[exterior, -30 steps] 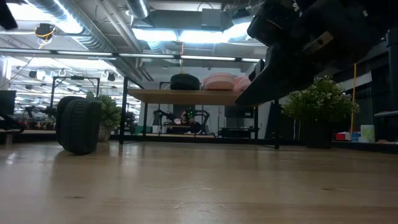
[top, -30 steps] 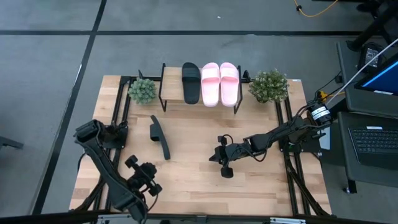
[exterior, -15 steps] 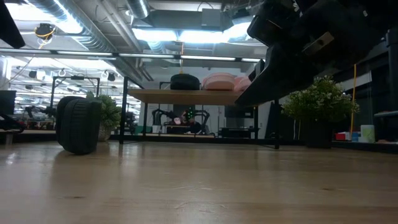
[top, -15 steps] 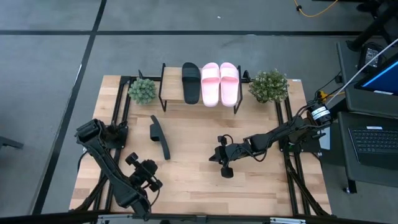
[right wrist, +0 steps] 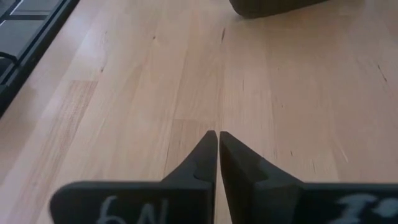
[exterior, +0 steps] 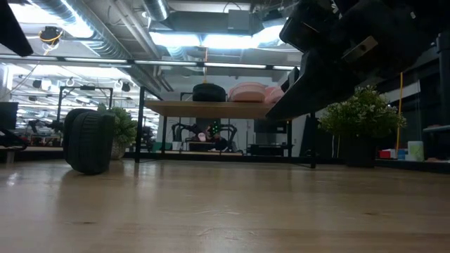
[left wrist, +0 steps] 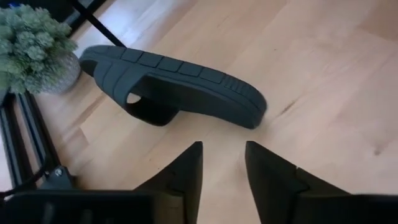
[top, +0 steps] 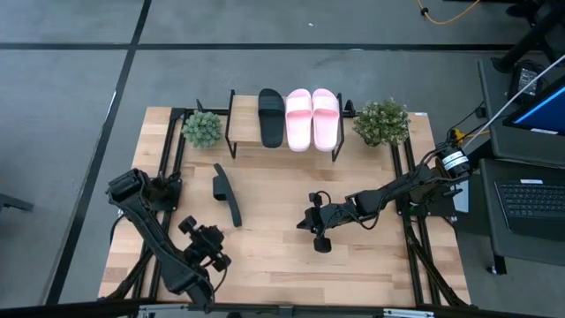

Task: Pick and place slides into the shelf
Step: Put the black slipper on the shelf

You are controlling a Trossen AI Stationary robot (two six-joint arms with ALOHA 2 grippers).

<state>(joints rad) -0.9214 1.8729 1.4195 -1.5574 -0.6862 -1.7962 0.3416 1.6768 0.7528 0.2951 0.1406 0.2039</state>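
Three slides line the shelf (top: 238, 134) along the table's (top: 371, 265) far edge, one black slide (top: 271, 117) beside two pink slides (top: 312, 118); a second black slide (top: 226, 193) lies tipped on its side on the bare wood just in front of the shelf's left end. The left gripper (left wrist: 222, 163), fingers parted and empty, points at that fallen slide from near the front-left corner; the right gripper (right wrist: 217, 149), fingers pressed together on nothing, hangs over the table's middle.
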